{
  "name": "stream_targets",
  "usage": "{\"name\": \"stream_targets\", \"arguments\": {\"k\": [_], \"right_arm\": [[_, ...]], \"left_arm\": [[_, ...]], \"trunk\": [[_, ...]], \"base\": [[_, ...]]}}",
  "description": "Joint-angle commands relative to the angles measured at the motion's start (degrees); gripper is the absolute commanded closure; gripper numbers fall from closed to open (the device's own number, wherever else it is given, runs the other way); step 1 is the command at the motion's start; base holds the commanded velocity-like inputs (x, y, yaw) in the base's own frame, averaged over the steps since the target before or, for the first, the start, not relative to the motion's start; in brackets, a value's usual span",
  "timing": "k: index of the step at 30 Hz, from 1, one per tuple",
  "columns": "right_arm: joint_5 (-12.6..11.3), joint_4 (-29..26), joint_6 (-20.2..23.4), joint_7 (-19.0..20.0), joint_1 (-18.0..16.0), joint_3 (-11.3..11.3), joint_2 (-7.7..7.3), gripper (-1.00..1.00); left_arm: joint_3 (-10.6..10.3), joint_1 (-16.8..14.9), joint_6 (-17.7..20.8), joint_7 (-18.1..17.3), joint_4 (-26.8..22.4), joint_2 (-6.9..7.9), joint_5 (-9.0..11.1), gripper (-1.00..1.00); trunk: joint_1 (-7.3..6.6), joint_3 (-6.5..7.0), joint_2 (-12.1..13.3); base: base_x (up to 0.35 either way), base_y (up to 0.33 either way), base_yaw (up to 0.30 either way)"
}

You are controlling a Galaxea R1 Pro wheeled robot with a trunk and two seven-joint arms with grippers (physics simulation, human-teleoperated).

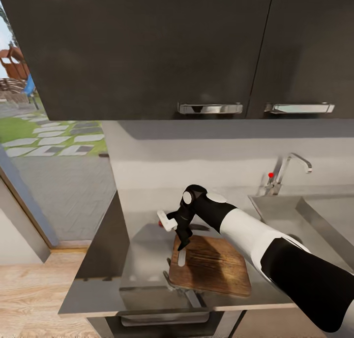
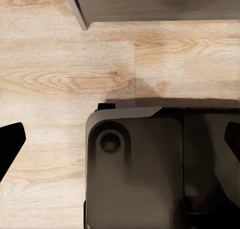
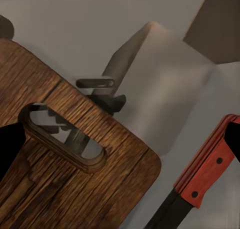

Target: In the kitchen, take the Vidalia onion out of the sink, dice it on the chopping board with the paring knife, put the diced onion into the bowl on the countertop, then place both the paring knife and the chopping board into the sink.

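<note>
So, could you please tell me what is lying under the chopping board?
Through the chopping board's slot, only the grey countertop shows beneath it, with dark reflections in it. Whatever else lies under the board is covered.

A home kitchen is shown. Dark wall cabinets (image 1: pixel 147 47) with chrome handles (image 1: pixel 210 108) are hung above a grey countertop (image 1: pixel 142 259), into which a steel sink (image 1: pixel 280 210) with a chrome faucet (image 1: pixel 287 168) is set. A wooden chopping board (image 1: pixel 211 264) is laid there, and a garden path (image 1: pixel 54 141) is seen outside.
</note>
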Motion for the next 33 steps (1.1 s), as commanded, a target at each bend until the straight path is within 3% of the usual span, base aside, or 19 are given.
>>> {"name": "stream_targets", "arguments": {"k": [1, 33], "right_arm": [[0.3, 0.0, -0.5, 0.0, -0.1, 0.1, 0.01, -1.0], [0.3, 1.1, -0.6, 0.0, -0.1, 0.1, 0.01, -1.0]], "left_arm": [[0.0, 0.0, -0.1, 0.0, -0.1, -0.01, 0.1, -1.0], [-0.1, 0.0, -0.1, 0.0, -0.1, -0.01, 0.1, -1.0]], "trunk": [[0.03, -0.21, -0.1], [0.03, -3.19, -0.1]], "base": [[0.001, 0.001, 0.0], [0.0, -0.042, 0.0]]}}
